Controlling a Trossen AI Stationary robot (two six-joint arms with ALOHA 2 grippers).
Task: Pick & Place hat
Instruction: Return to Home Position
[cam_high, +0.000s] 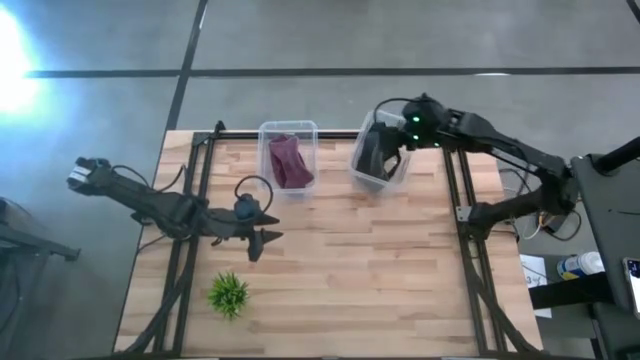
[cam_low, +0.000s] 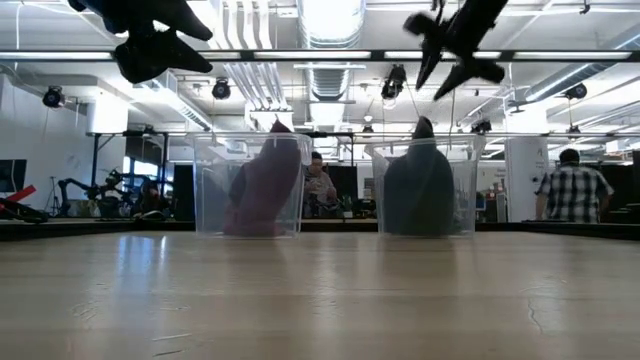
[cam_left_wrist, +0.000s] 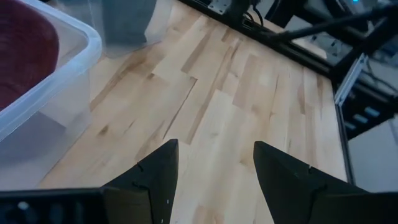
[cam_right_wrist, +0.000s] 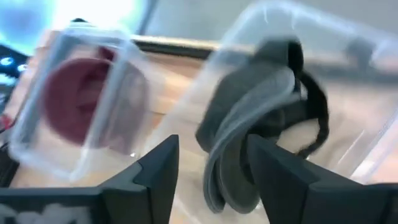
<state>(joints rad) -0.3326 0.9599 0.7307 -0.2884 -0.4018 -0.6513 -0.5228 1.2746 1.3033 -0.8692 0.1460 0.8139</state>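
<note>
High view, and both caps are where they belong. The right gripper (cam_right_wrist: 211, 171) hangs just above the right bin (cam_low: 465, 190), fingers partly open with nothing between them. Right under it and slightly ahead, the black cap sits inside the clear walls. My read is that the hold was let go here so the cap could settle into the box, not onto the wood.

Off to that gripper's side, toward the other arm, stands the left bin (cam_low: 210, 190). The red cap (cam_high: 288, 162) is slumped inside it, one colour to each box.

Now the left gripper (cam_left_wrist: 214, 165). It is parked well above the bare table (cam_high: 380, 260), released and carrying nothing. The left bin's rim is just ahead and to one side of its fingers. A small green plant (cam_high: 228, 294) is near it on the side away from the bins, and it looks like a bystander to this job.

Low view confirms it: both bins stand flat on the table and both arms are up above them.

So I judge the sorting finished, and only the retreat to rest is left. The right arm should lift straight clear first, because its fingers are close over that rim and a sideways pull could nudge the bin.
</note>
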